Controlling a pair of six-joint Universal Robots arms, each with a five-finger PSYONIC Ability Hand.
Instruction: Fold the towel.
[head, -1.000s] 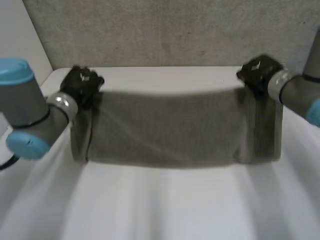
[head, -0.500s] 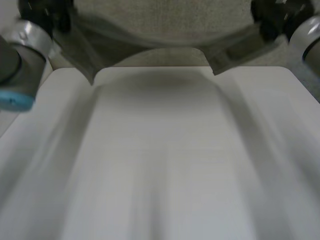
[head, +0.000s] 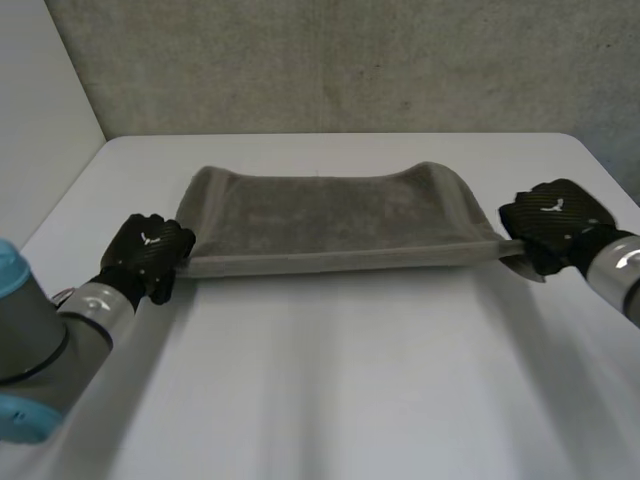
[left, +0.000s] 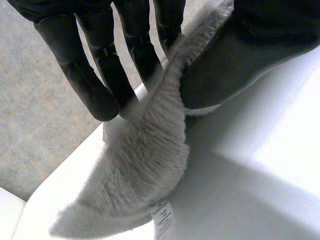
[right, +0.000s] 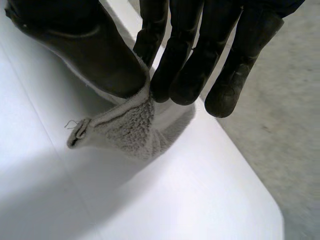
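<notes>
Left robot hand (head: 148, 252): black, at the end of a grey arm, at the near left corner of the towel (head: 330, 215). Closed on the cloth. In the left wrist view its fingers (left: 95, 80) lie on one side of the corner and its thumb (left: 240, 60) on the other, with the pile pinched between them. A small printed label (left: 164, 220) shows at the towel's hem beyond the fingertips.

Right robot hand (head: 550, 220): black, at the near right corner of the same towel. Closed on the cloth. In the right wrist view the corner is nipped between thumb (right: 85, 50) and fingers (right: 190, 75), and a short tip of folded hem juts out past them. A loose thread (right: 70, 124) curls from that tip.

Towel: grey-brown terry, drawn out lengthwise between the two hands. Its near edge runs straight from one hand to the other. The rest lies behind that edge on the worktop (head: 330, 390), and the far edge humps up towards the right end.

Worktop: white, with rounded far corners. The towel lies across its far half.

Wall (head: 330, 60): grey and rough, behind the worktop.
</notes>
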